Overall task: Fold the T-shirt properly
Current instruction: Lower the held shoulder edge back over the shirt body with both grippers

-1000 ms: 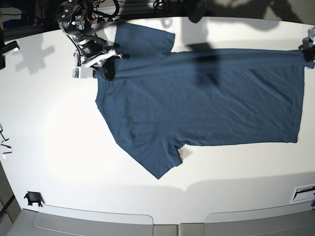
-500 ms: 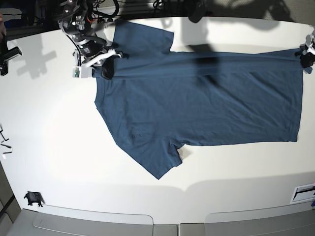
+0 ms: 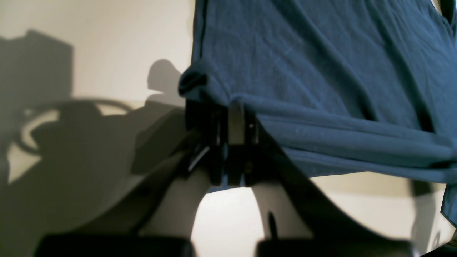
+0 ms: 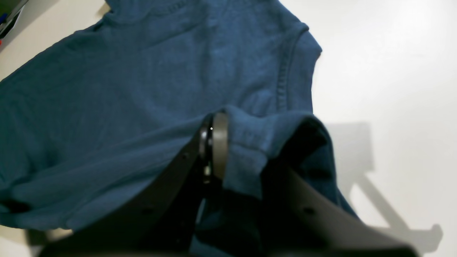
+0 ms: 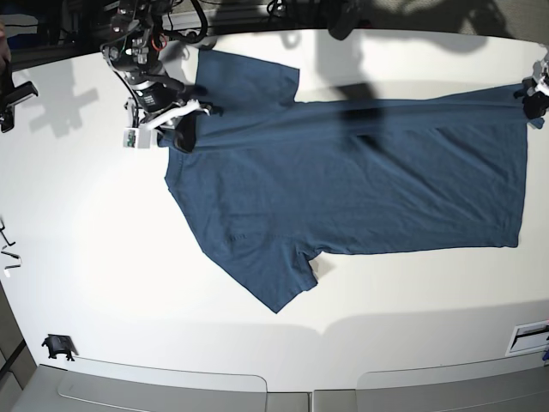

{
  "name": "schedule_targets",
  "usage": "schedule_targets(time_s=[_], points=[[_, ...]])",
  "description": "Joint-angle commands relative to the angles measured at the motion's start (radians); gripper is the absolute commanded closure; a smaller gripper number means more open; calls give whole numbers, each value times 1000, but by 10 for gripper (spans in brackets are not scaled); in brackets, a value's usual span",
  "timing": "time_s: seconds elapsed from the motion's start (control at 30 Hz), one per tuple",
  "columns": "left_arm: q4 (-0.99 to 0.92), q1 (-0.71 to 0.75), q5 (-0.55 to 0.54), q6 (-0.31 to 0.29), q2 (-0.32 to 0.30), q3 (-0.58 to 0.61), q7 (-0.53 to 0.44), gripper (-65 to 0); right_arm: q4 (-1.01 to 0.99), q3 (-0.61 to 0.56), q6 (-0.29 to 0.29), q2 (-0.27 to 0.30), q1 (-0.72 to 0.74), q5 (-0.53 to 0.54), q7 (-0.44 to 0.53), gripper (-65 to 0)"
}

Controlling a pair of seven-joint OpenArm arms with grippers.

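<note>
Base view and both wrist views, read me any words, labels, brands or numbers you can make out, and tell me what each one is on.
No text can be read in any view.
T-shirt: plain, no print.
Small white tag with a green mark, by the right pincer: too small to read.
White label at the table's near right edge: dark lines only, too small to read.

A broad white table (image 5: 103, 257) spreads well out from the pincers. Far from both, near its front left corner, sits a small black clip-like piece (image 5: 57, 346). At the front right edge, well below the pincer on that side, lies a white label with dark bars (image 5: 529, 336). Dark cables (image 5: 193, 13) tangle just behind the left-side pincer.
</note>
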Motion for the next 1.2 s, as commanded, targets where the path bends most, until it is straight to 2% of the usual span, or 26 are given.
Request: schedule_targets(time_s=[0.0,0.2,0.47,0.73,0.87,1.03,1.07,1.13,1.17], points=[[12,0,-21,1,-28,-11,-19,0,15,3,-5,6,8,3,30,0],[12,0,-21,1,-28,-11,-16,0,14,3,-13,6,13,-56,33,0],[12,0,-22,1,-28,-11,-16,0,11,3,-20,6,19,-57,39,0],[12,0,-21,1,-28,-11,-16,0,-158,3,-15,6,111,-56,43,0],[12,0,-21,1,-28,-11,-16,0,-216,3,11,6,144,-38,49,0],[12,0,-25,1,-28,-11,-8,0,-216,3,99,6,143,-37,40,0],[12,0,-25,1,-28,-11,-9,-3,-216,3,108,6,143,-37,40,-36],[12,0,-25,1,-29,-11,-9,-119,-215,4,113,6,143,-37,36,-150],[12,0,-26,0,-29,-12,-9,-167,-213,4,112,6,143,-37,33,-183]])
